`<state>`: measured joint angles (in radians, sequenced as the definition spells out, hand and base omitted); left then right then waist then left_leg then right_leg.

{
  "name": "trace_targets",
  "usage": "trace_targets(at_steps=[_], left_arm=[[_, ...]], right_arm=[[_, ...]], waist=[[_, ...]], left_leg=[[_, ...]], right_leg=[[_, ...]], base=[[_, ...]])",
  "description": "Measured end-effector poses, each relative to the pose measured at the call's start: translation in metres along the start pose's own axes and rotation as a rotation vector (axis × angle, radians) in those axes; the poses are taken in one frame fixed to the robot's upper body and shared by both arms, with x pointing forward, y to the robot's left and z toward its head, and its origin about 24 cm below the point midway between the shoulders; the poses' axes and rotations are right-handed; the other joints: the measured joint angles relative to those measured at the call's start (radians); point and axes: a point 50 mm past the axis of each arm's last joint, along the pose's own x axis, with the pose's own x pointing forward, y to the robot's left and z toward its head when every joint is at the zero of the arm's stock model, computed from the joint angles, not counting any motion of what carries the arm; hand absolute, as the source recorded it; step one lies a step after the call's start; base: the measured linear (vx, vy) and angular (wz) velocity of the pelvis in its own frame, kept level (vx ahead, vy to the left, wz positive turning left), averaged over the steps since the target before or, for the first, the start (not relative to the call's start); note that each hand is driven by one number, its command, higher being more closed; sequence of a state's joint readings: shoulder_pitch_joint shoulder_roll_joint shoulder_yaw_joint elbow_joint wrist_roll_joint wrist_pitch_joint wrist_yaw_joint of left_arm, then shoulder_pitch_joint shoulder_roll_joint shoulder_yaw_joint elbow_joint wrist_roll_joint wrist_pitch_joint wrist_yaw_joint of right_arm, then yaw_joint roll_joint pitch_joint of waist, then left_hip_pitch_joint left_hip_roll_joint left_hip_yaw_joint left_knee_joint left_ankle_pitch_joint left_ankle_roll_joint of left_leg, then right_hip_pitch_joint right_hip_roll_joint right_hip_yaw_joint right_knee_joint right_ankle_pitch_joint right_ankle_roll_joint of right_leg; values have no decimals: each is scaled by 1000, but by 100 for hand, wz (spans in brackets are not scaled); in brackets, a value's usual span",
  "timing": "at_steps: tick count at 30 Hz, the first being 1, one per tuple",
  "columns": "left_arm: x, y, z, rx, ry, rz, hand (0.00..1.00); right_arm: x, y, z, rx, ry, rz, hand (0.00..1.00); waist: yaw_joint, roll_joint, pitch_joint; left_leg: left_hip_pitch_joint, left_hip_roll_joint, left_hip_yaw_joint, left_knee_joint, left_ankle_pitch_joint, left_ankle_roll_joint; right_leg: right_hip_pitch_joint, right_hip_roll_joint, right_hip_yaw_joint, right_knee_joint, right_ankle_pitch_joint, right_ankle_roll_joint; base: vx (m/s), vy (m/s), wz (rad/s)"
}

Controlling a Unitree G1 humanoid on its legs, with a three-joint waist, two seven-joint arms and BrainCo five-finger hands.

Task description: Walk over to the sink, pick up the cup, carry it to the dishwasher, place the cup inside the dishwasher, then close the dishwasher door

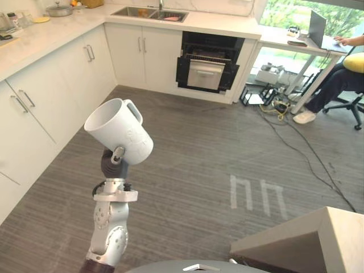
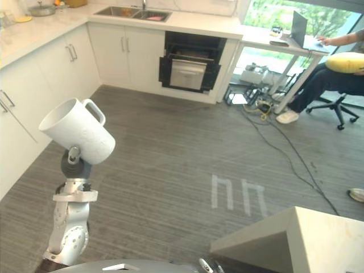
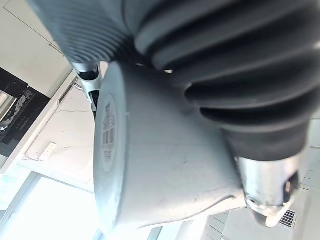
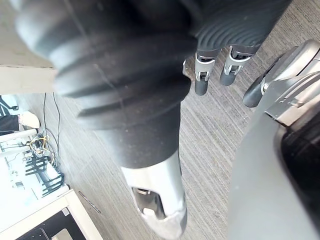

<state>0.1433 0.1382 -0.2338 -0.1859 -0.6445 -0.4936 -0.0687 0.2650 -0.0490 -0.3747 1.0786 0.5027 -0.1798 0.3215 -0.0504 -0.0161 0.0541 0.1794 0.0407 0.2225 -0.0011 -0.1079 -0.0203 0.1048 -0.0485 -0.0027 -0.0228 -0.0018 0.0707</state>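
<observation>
White cup [image 1: 118, 132] above grey floor [image 1: 205, 165]

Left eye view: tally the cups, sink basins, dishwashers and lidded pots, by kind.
white ceramic cup: 1
steel sink basins: 2
black open dishwasher: 1
steel lidded pot: 1
Total: 5

The scene is being lit brightly by daylight through the window [image 1: 284, 14] at the far right; the white countertop [image 1: 57, 31] is being washed pale by glare, a soft sheen is being thrown across the grey floor [image 1: 193, 142], and the cup [image 1: 116, 132] is being shaded underneath
</observation>
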Motion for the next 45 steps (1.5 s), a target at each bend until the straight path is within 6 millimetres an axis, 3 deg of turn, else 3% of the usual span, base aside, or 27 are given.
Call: trace_targets(at_steps=[8,10,12,13,14,15,17,18,20,22,23,24,27,29,30,31,32,33,34,35,36,39,41,43,44,45], left_arm=[[-6,2,-1,3,16,16,100],[-8,3,-2,0,20,26,100],[-14,2,-1,-24,7,68,100],[-17,2,2,-31,-6,86,100],[-20,2,8,-33,-33,98,100],[-19,0,9,-45,-45,99,100],[-19,-2,8,-59,-54,99,100],[-17,-2,8,-61,-57,80,100],[-16,-3,8,-73,-64,59,100],[-15,-5,11,-73,-82,43,100],[-14,-6,13,-74,-95,40,100],[-14,-5,14,-72,-99,43,100],[-7,-3,21,-59,-146,35,100],[-7,-2,21,-57,-141,33,100],[-7,-3,20,-58,-138,26,100],[-7,-4,19,-60,-122,9,100],[-6,-7,16,-60,-98,-14,100],[-6,-10,15,-62,-83,-35,100],[-6,-12,15,-65,-76,-48,100],[-5,-16,13,-75,-70,-63,100],[-2,-20,12,-69,-67,-76,100],[8,-27,12,-71,-77,-105,100],[14,-29,11,-80,-81,-113,100],[15,-30,9,-95,-75,-115,100],[14,-29,8,-106,-73,-105,100],[12,-27,7,-116,-68,-94,100]], right_arm=[[-1,-4,1,13,-10,-11,0],[-2,-6,1,12,-9,-11,0],[-5,-10,2,-9,-4,2,0],[-5,-10,2,-17,-1,8,0],[-5,-11,2,-27,2,12,0],[-5,-13,3,-37,6,9,0],[-4,-14,8,-48,3,10,0],[0,-14,19,-61,-21,12,0],[2,-16,32,-74,-53,8,0],[3,-18,40,-117,-61,9,0],[4,-17,42,-143,-60,15,0],[5,-16,42,-154,-57,18,0],[11,0,32,-149,-23,50,0],[9,0,21,-151,15,47,0],[8,0,18,-154,25,47,0],[7,0,15,-149,30,46,0],[5,-1,9,-141,39,44,0],[3,-1,6,-136,42,43,0],[3,-1,5,-136,39,44,0],[2,-1,5,-139,27,47,0],[2,-1,8,-144,5,52,0],[2,2,7,-129,-19,53,0],[1,4,5,-93,-38,48,0],[-1,6,1,-80,-53,51,0],[-3,6,-3,-79,-48,54,0],[-6,6,-9,-85,-29,62,0]], waist=[[-9,35,2],[-11,36,6],[-1,68,12],[3,73,12],[14,70,19],[14,84,31],[19,61,34],[24,66,66],[25,63,82],[33,64,82],[42,63,82],[51,56,79],[54,23,88],[61,13,84],[63,8,75],[62,1,64],[59,-7,57],[58,-16,56],[53,-21,58],[45,-21,57],[34,-16,56],[-7,-6,56],[-19,15,63],[-21,27,68],[-20,20,63],[-21,-4,56]], left_leg=[[5,-15,-11,3,11,19],[-33,-9,-30,66,-37,16],[-95,39,-32,241,-140,3],[-103,55,-25,281,-159,-8],[-139,94,-15,432,-194,-27],[-261,138,-6,667,-177,-35],[-377,172,7,866,-118,-21],[-393,175,35,853,-157,-19],[-409,134,57,702,-166,-27],[-401,69,23,438,-82,-33],[-383,38,-12,351,29,-21],[-369,18,-19,342,48,2],[-408,-34,-24,462,-54,79],[-387,-50,-17,497,-117,92],[-365,-56,-5,484,-131,102],[-331,-65,4,461,-148,109],[-274,-81,6,422,-158,109],[-220,-98,7,384,-159,110],[-186,-105,6,359,-160,111],[-131,-108,6,315,-163,111],[-82,-107,3,269,-149,110],[-8,-77,-11,213,-152,103],[25,-36,-32,197,-170,71],[66,13,-37,195,-195,28],[77,32,-40,213,-217,-10],[89,33,-50,244,-247,-46]], right_leg=[[1,-14,-12,15,0,1],[-5,-11,-15,47,-29,-1],[-22,23,-21,141,-93,-19],[-36,33,-21,188,-119,-31],[-38,46,-11,234,-169,-49],[-39,53,-40,265,-196,-57],[-18,33,-70,267,-204,-61],[21,19,-82,253,-207,-57],[55,-17,-97,231,-217,-40],[84,-44,-94,202,-229,-18],[105,-55,-80,183,-240,1],[114,-60,-57,168,-247,12],[117,-94,-3,221,-280,65],[95,-111,10,333,-289,78],[66,-120,17,423,-289,88],[6,-123,23,625,-277,127],[-46,-120,18,823,-221,176],[-69,-125,-5,923,-152,167],[-82,-127,-32,984,-138,134],[-124,-124,-86,1066,-170,57],[-173,-116,-129,1085,-213,22],[-307,-72,-153,935,-310,-21],[-361,-42,-157,766,-304,-23],[-380,-8,-121,579,-239,-23],[-382,1,-80,464,-158,-24],[-386,-13,-46,401,-51,-32]], base=[[-73,-12,3],[-99,-44,13],[-81,-83,3],[42,-60,-17],[51,-52,14],[51,-62,35],[80,-26,58],[150,49,46],[156,116,35],[185,182,12],[206,206,-13],[293,271,-27],[333,208,3],[306,182,0],[301,134,-13],[396,140,-17],[423,130,-22],[425,80,-17],[400,46,-19],[430,20,-11],[327,-6,-4],[334,-56,23],[372,-99,28],[385,-146,23],[415,-216,22],[436,-251,29]])
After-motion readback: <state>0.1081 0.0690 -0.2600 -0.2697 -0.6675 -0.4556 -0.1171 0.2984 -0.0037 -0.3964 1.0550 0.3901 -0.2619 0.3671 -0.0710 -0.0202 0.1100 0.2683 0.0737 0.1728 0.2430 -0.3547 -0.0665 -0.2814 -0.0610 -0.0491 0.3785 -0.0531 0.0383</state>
